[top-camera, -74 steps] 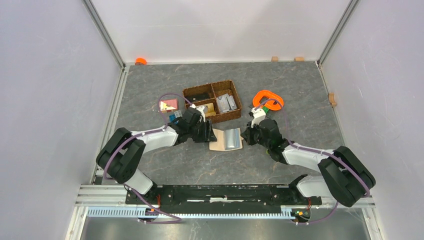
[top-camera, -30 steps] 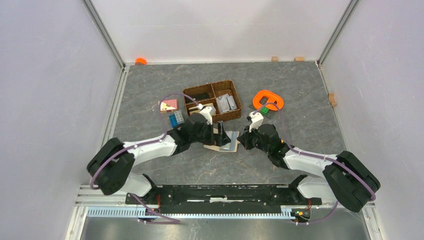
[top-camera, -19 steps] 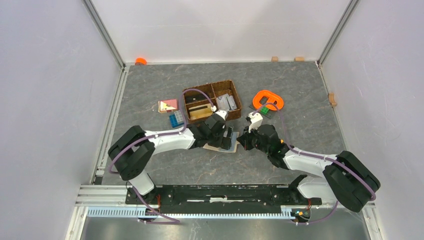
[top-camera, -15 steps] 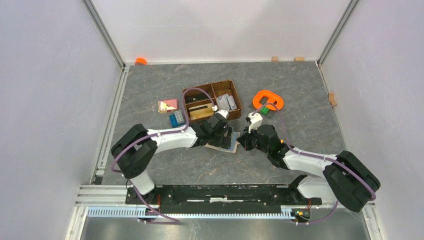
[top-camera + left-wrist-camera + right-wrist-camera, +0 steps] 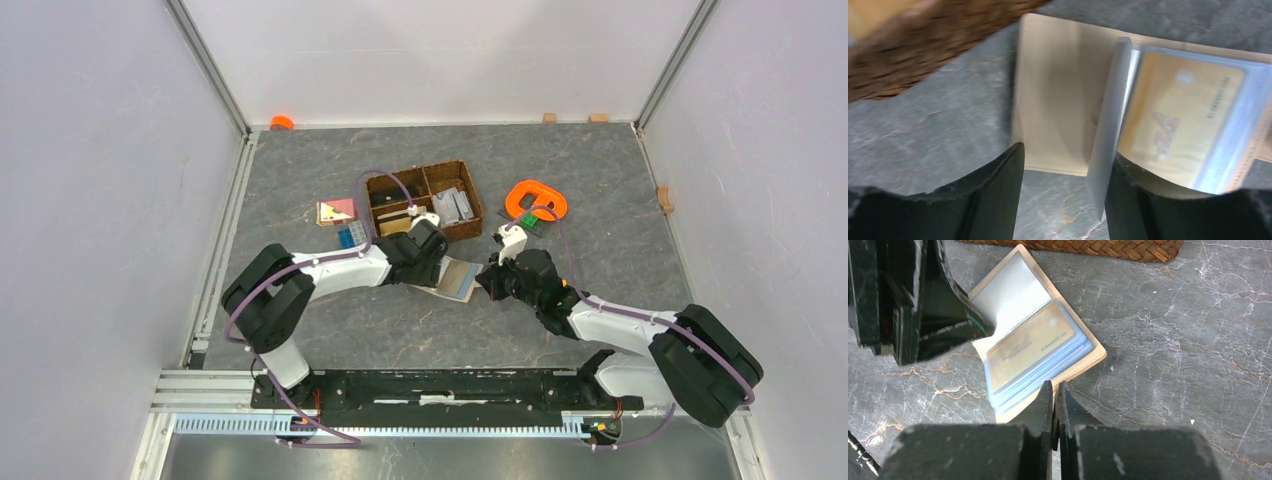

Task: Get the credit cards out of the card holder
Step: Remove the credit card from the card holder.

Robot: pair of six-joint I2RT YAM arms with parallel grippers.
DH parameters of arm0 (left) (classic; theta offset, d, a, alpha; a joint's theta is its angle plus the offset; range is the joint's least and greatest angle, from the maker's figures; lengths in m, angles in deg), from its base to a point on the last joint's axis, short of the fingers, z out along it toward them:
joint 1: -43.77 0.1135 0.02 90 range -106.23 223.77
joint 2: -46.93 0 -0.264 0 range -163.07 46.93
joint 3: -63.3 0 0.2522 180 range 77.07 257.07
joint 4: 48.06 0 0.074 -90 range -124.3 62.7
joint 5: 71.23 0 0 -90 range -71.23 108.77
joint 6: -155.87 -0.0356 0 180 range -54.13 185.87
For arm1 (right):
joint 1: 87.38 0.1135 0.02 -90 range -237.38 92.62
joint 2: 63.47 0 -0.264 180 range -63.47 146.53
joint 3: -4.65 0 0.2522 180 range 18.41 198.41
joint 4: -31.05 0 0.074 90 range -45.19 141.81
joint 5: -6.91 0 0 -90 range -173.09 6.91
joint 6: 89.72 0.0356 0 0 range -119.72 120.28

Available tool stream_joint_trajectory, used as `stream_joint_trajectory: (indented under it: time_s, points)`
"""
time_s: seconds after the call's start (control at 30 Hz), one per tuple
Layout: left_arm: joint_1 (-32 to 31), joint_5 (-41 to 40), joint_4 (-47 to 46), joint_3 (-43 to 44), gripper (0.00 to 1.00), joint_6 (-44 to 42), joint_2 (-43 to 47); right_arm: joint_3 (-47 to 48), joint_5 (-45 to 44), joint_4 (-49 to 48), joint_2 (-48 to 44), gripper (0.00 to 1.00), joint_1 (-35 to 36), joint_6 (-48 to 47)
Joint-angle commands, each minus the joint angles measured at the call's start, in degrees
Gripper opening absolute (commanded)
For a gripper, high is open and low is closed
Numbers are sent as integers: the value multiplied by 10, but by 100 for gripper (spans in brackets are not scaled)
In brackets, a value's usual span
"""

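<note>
The beige card holder (image 5: pixel 458 279) lies open on the table, between my two grippers. Its clear sleeves show a gold card (image 5: pixel 1028 347), which also shows in the left wrist view (image 5: pixel 1178 120). My left gripper (image 5: pixel 1063 172) is open at the holder's left half (image 5: pixel 1058 100). One clear sleeve page (image 5: pixel 1105 150) stands up against its right finger. From the top, the left gripper (image 5: pixel 435 262) sits at the holder's left edge. My right gripper (image 5: pixel 1054 390) is shut on the holder's near beige edge, and from the top it (image 5: pixel 487 283) is at the holder's right side.
The brown woven divided basket (image 5: pixel 425 203) with several items stands just behind the holder and shows in both wrist views (image 5: pixel 923 45) (image 5: pixel 1073 247). An orange ring (image 5: pixel 536 198) lies at the right. A pink item (image 5: pixel 336 211) and a blue block (image 5: pixel 349 238) lie at the left.
My left gripper swept right across the holder, then came back left, flipping up a sleeve page. The gold card now shows. My right gripper has stayed at the holder's right edge.
</note>
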Motion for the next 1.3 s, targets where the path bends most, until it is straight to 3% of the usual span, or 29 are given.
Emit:
stream_joint_trajectory:
  time_s: [0.0,0.3,0.4,0.53,0.77,0.9,1.0,1.17,1.27]
  points:
    - [40,-28,6,-29,63,19,46,12,-7,-17,-16,0,3,-6]
    - [71,-47,-16,-72,69,37,108,13,-7,-14,-17,0,3,-7]
    - [72,-38,-33,-84,76,34,125,16,-4,-14,-12,0,3,-7]
    - [75,22,-64,-92,89,29,119,19,0,-14,-6,0,3,-8]
    - [114,131,-103,-106,90,52,101,20,1,-12,-5,0,2,-8]
    - [127,113,-133,-151,92,61,170,21,2,-12,-3,0,3,-7]
    - [127,122,-166,-180,100,62,205,23,3,-12,2,0,3,-8]
    - [124,240,-222,-175,100,54,172,27,6,-9,10,0,3,-10]
    - [112,247,-222,-164,100,41,158,28,6,-8,11,0,3,-10]
